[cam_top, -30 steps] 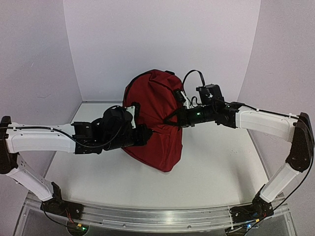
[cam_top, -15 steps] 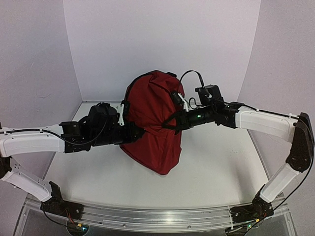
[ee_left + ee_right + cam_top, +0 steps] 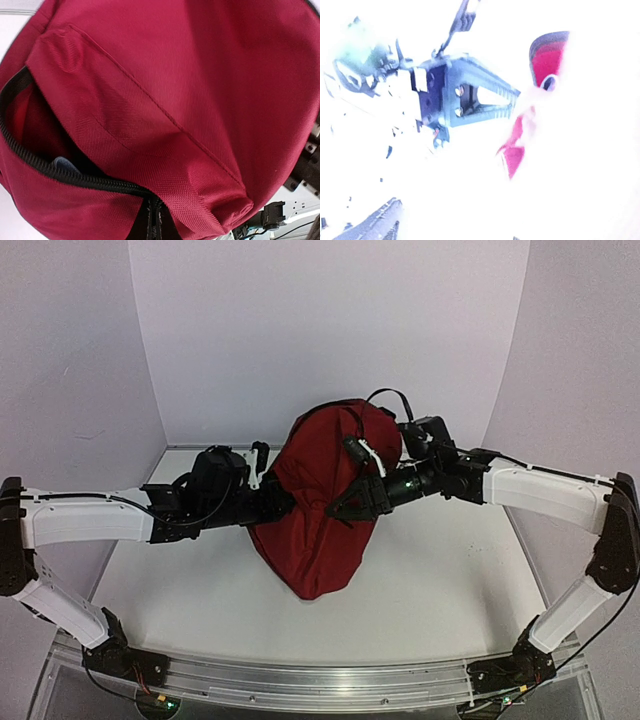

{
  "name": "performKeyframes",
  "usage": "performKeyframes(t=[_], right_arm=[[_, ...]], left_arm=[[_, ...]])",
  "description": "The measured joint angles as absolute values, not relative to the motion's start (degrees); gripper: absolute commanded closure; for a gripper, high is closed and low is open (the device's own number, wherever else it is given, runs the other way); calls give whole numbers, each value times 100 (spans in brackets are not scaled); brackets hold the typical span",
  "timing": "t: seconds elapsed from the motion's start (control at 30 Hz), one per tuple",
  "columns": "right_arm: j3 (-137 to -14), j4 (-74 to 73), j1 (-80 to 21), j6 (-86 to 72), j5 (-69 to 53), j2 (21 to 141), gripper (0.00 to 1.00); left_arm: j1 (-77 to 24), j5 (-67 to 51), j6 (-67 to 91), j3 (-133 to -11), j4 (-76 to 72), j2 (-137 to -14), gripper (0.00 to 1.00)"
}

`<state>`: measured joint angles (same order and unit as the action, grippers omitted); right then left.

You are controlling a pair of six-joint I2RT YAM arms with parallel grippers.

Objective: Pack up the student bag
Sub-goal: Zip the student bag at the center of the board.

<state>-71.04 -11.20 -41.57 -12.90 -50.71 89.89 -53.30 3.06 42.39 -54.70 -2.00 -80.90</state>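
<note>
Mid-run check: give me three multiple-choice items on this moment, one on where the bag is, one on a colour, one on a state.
1. Where is the student bag?
A. In the middle, between the left gripper and the right gripper
B. Down at the near rail
C. In the far right corner

2. What colour is its zipper?
A. White
B. Black
C. Yellow

3. How does that zipper stand?
A. Fully closed
B. Partly open
C. Torn off

Answers: 1 A, the top view shows the bag with an arm reaching to each side of it. 2 B, black teeth run along the red fabric in the left wrist view. 3 B, a gap beside the teeth shows the inside.
</note>
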Motion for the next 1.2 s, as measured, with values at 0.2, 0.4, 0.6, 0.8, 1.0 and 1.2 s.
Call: performKeyframes(t=[0.2, 0.4, 0.6, 0.8, 1.0, 1.2], right_arm=[[-7100, -1325, -4178, -905, -4386, 9098, 67], [-7102, -1583, -4197, -657, -3926, 9176, 100], [-6999, -1763, -4218, -498, -3871, 9158, 61], [-6744, -2996, -4153, 953, -3988, 8995, 43], [-6587, -4069, -4127, 1899, -3929, 8326, 41], [-6549, -3811, -4128, 1932, -3331, 7636, 41]], left_arm=[[-5330, 250, 4223, -5470, -274, -8088, 100], [-5326, 222, 4168, -5473, -289, -8086, 100], [-5210, 151, 3964, -5782, 159, -8182, 100], [-5145, -601, 3428, -6710, 585, -9070, 100], [-5170, -1308, 3076, -6935, 902, -9542, 100], [-5168, -1688, 2992, -7191, 1099, -9645, 100]])
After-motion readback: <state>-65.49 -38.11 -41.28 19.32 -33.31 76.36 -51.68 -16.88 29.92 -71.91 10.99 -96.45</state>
